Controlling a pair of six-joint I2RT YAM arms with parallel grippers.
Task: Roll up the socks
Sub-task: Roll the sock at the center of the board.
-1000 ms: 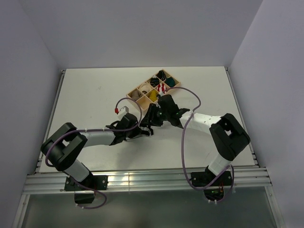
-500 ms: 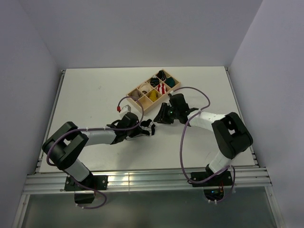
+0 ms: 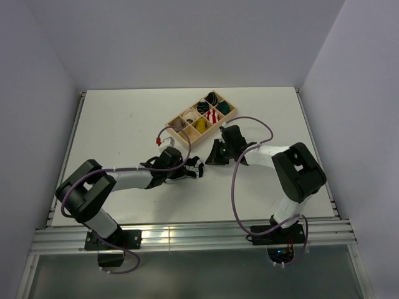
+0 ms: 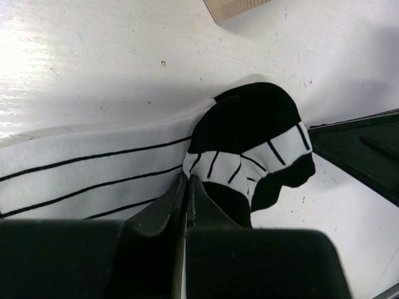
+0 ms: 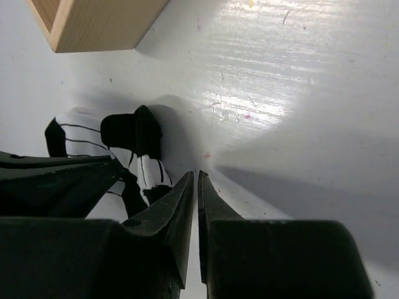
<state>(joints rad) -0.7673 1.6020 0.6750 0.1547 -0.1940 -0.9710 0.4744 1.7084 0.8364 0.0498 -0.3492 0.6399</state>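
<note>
Plainly soft and light, limp enough to slump and unroll once let go. Pinched at a fold by the left gripper [image 4: 187, 179], shut tight on the striped sock [image 4: 93, 165] right at the fingertips. Curled into a loose roll at the black toe end, just beyond and right of those tips. Laid flat along the white leg, off to their left.

Drawn almost together at the right gripper [image 5: 197, 177], with only a thin slit between the fingers and nothing in it. Just left of those tips, the same sock; cannot tell whether touching.

Best to take hold across the roll itself, through both layers, rather than by the loose toe edge, likely to slip free.

Cut off at the picture's edge: the far end of the leg. Hidden under the left fingers: the underside of the roll. Cannot make out any yellow sock on the table [image 4: 93, 50]. From above, too small to sort what sits in the wooden tray [image 5: 93, 25].
</note>
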